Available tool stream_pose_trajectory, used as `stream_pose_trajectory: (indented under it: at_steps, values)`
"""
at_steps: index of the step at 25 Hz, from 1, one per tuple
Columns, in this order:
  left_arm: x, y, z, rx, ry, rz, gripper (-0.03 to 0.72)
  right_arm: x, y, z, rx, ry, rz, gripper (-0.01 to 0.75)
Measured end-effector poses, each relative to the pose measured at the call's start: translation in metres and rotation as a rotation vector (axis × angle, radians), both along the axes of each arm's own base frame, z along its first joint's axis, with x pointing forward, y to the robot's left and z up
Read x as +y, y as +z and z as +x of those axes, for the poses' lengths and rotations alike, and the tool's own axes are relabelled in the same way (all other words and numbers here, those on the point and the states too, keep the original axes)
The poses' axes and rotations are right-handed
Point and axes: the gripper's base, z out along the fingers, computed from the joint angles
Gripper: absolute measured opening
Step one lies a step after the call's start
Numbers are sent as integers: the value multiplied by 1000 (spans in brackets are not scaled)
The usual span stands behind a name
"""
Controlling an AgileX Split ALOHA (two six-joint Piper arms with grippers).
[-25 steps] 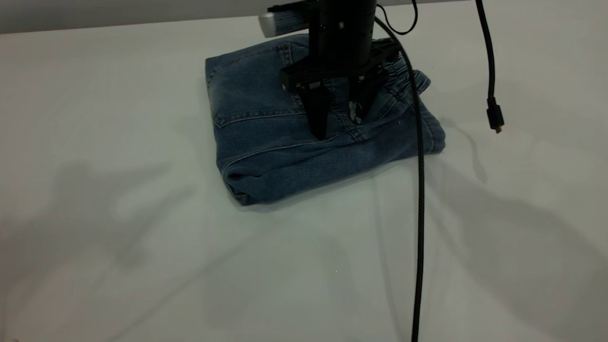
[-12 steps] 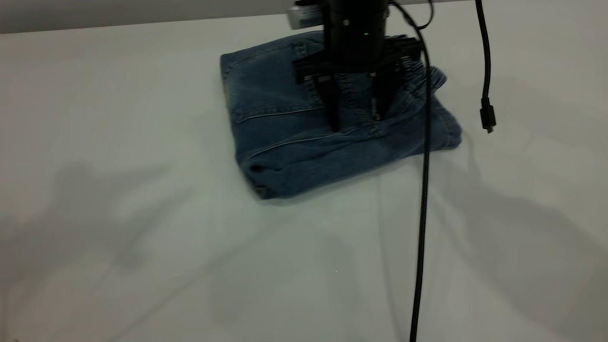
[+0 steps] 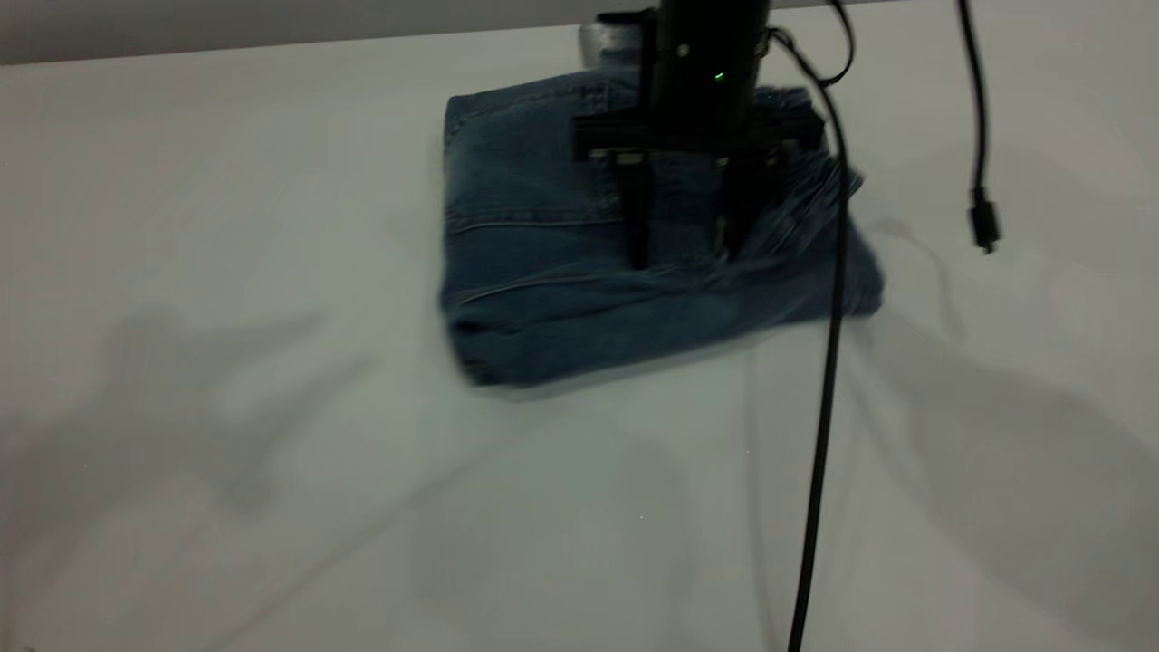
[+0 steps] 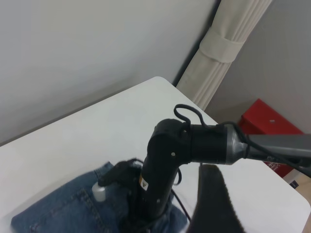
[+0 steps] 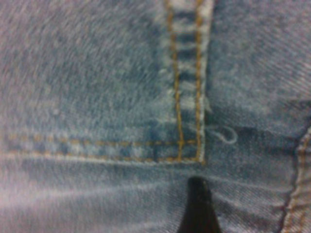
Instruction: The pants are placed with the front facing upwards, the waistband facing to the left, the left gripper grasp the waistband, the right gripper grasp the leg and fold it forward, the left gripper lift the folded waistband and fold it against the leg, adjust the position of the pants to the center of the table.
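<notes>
The blue denim pants (image 3: 543,272) lie folded into a compact bundle at the back of the white table (image 3: 272,471). Their ruffled waistband (image 3: 810,190) is on the bundle's right side. My right gripper (image 3: 688,258) stands straight down over the bundle, open, with both fingertips resting on the denim a few centimetres apart. The right wrist view is filled with denim and tan stitching (image 5: 187,97), with one black fingertip (image 5: 197,206) touching the cloth. My left gripper (image 4: 214,204) hangs high and away from the table, looking down on the right arm (image 4: 165,170) and the pants (image 4: 63,208).
A thick black cable (image 3: 819,435) hangs down from the right arm across the front of the table. A second thin cable ends in a loose plug (image 3: 984,222) at the right. Beyond the table corner are a red box (image 4: 269,121) and a tied curtain (image 4: 223,48).
The right gripper has slid rightward with its open fingers on the pants. The folded bundle has moved right with it and turned slightly.
</notes>
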Motion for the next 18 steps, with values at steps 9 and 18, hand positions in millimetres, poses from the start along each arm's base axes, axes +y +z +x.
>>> stream_pose_trajectory:
  at_steps: [9, 18]
  values:
    - [0, 1, 0, -1, -1, -10, 424, -2, 39, 5, -106, 17, -4, 438]
    - [-1, 1, 0, -2, -5, -15, 424, -10, 155, 0, -357, 148, 75, 438]
